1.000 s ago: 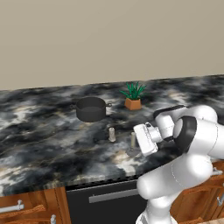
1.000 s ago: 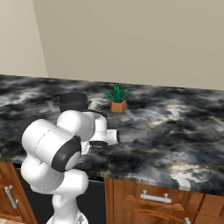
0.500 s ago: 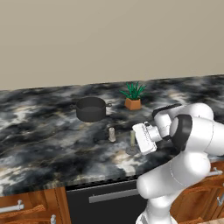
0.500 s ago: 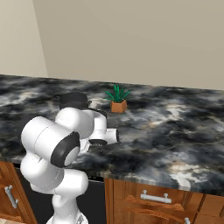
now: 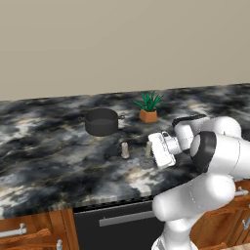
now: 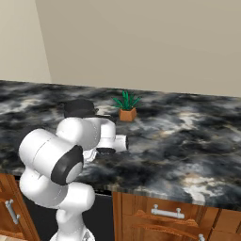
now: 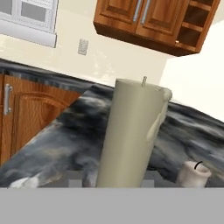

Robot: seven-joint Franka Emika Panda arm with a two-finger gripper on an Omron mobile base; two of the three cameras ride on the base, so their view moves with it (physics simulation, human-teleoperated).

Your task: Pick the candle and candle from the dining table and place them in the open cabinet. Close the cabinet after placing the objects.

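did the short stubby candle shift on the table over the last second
No. The short candle stands at the same spot in the left base view, just in front of the black pot, as a second ago.

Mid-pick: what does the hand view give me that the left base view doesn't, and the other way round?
Hand view: wooden wall cabinets beyond the table, one section open-shelved. Left base view: a dark pot, a potted plant and wooden drawers under the top. Both: the tall candle, the short candle beside it, and the marbled table.
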